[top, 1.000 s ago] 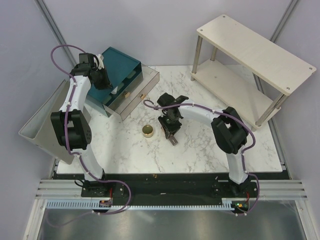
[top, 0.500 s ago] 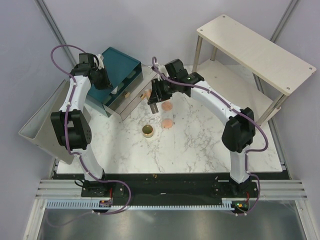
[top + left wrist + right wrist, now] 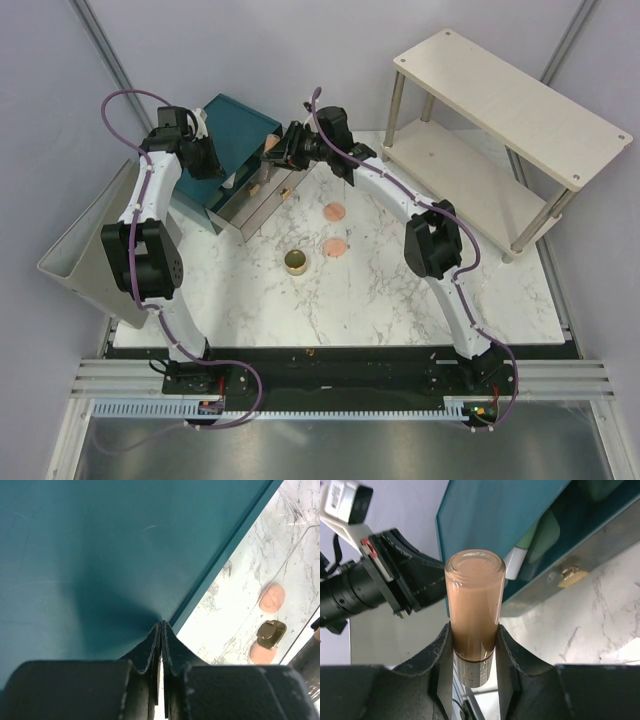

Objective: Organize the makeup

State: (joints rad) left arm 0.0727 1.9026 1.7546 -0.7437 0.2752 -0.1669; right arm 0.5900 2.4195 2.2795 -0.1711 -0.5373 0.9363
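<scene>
Right tool (image 3: 474, 630) is clamped on the orange tube (image 3: 474, 597), with a finger on each side of its lower end. The dark cap is tucked down between them and the rounded peach end sticks up above them. From above, that arm stretches right across to the far-left corner of the bench (image 3: 400, 290). The tube hangs at the front of the teal box (image 3: 238, 120), over its open drawer (image 3: 268, 195). As far as the wrist view shows, it touches nothing but the fingers.

Over to the left tool (image 3: 161, 647): jaws pressed together, nothing between them, tips down at the box's flat top, close to its edge. Whether they actually bear on that top, I can't tell.

Inside the box, behind the held tube, the green tube (image 3: 532, 542) peeks out of the compartment above the drawer, green body and a white end showing.

Out in the middle of the bench lie the far disc (image 3: 334, 212) and the near disc (image 3: 337, 247), both flat, apart from each other. Just left of the near disc and a touch closer to the arms sits the gold tin (image 3: 296, 262), not touching it.

On the far-right corner stands a pale rack (image 3: 500, 95), well apart from everything in play.
</scene>
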